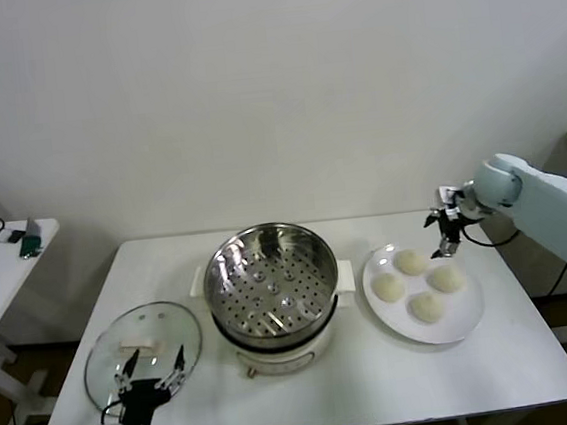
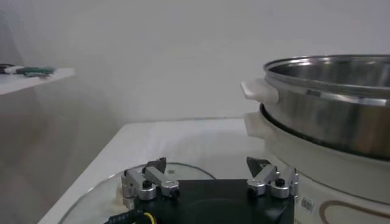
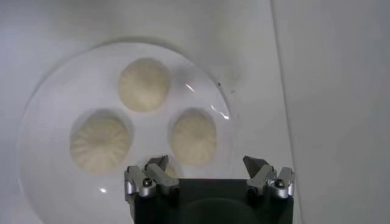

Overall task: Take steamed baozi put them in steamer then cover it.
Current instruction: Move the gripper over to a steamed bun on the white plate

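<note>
Four steamed baozi [image 1: 416, 283] (smooth, pale cream, round) are sitting on a white plate [image 1: 465, 321]; right gripper [image 1: 445, 238] and left gripper [image 1: 150, 371] fingers are gaping wide, holding nothing.

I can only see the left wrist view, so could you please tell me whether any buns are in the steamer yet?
Observer: None yet. The steamer is empty, and all four buns sit on a white plate to its right.
Operator: Thank you. Where is the right end effector?
Observer: The right end effector is open above the far edge of the plate, holding nothing.
Operator: And how does the lid lie under my end effector?
Observer: The glass lid lies flat on the table to the left of the steamer. The left end effector hovers open over the lid's near edge, and the lid's handle is just beyond the fingertips.
</note>
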Controlling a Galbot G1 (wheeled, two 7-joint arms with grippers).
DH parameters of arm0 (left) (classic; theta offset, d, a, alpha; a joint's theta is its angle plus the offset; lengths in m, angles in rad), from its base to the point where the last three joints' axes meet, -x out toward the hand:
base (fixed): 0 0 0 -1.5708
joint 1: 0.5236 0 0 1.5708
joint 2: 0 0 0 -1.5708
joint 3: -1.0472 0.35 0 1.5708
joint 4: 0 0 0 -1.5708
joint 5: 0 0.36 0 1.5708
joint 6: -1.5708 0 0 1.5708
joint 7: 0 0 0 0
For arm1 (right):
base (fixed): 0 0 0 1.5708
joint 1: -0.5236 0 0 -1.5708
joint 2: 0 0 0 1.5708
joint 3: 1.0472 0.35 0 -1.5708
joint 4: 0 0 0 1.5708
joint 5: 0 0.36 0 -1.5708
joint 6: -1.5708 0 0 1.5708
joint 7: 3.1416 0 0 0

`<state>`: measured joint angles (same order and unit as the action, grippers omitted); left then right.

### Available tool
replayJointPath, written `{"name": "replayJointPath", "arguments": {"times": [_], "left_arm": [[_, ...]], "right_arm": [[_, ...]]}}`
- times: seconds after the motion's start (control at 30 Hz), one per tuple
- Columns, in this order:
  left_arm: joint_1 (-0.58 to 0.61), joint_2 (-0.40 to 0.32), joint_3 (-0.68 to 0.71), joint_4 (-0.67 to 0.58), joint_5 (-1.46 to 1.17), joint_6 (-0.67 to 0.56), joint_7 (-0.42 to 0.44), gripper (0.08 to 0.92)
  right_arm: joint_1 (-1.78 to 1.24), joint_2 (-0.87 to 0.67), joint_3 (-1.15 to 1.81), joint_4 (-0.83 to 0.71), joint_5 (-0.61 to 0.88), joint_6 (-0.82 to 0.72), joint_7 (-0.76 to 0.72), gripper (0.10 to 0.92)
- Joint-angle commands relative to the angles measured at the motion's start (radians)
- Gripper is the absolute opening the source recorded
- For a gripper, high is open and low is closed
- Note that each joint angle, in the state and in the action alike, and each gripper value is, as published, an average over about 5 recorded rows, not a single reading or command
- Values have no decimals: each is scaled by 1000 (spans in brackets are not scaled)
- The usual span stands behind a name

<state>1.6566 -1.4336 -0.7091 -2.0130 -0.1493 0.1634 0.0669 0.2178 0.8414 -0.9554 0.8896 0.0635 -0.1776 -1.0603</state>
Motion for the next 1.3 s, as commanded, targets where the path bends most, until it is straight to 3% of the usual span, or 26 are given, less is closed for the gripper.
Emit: {"name": "replayJointPath", "arguments": {"times": [0.03, 0.6, 1.1, 1.3], "left_arm": [[-2, -1, -6, -3, -1, 0, 3, 823], [-19, -4, 1, 16, 16, 1, 6, 823], [-25, 3, -1, 25, 12, -1, 6, 823], [-27, 10, -5, 27, 9, -1, 5, 823]], "right_arm": [[6, 172, -31, -218, -61, 57, -74, 823], [-120, 261, 180, -371, -269, 129, -60, 823], [-114, 324, 209, -450, -309, 141, -68, 818], [-100, 348, 218, -501, -320, 146, -79, 762]]}}
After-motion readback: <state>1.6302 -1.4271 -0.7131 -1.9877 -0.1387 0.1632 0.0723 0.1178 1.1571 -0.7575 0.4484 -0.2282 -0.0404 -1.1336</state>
